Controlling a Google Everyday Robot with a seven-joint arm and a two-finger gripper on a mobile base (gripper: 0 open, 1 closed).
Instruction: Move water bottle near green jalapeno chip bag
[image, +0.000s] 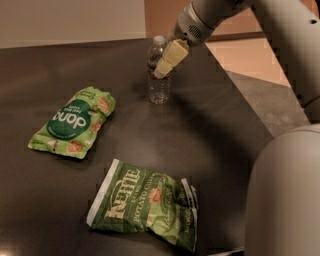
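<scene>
The water bottle (159, 85) stands upright on the dark table at the back centre, clear with a white cap and a dark label band. My gripper (169, 60) reaches down from the upper right and overlaps the bottle's upper body at the label. The bottle's base rests on the table. The green jalapeno chip bag (145, 207), dark green with white "Kettle Potato Chips" lettering, lies flat at the front centre, well in front of the bottle.
A lighter green bag with a dark green circle (72, 122) lies at the left. The table's right edge (250, 107) runs diagonally, with floor beyond. My arm's pale body (285, 195) fills the lower right corner.
</scene>
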